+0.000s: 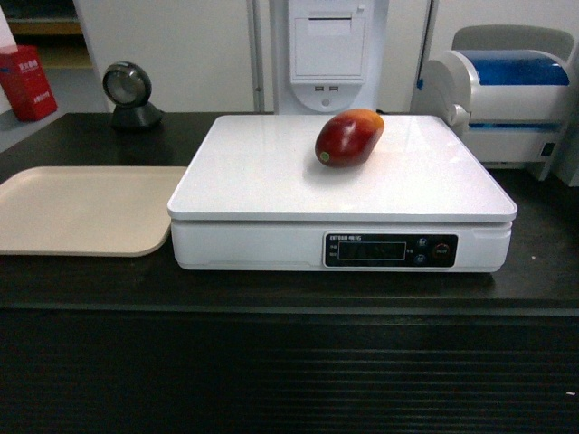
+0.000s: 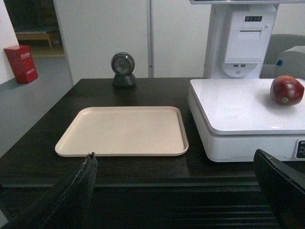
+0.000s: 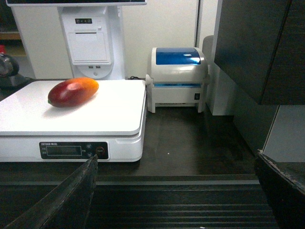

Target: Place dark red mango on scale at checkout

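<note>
dark red mango lay on its side on the glossy white platter of the scale, toward the back and right of centre, its orange-yellow end pointing to the rear right. the scale stood on the black checkout counter, with a flat beige tray just beside it on the left and a white-and-blue printer behind it on the right. the left gripper hung wide open and empty at the counter's front edge, facing the tray, the mango well off to its right. the right gripper was likewise spread wide and held nothing, the mango well apart from it, ahead and left.
</note>
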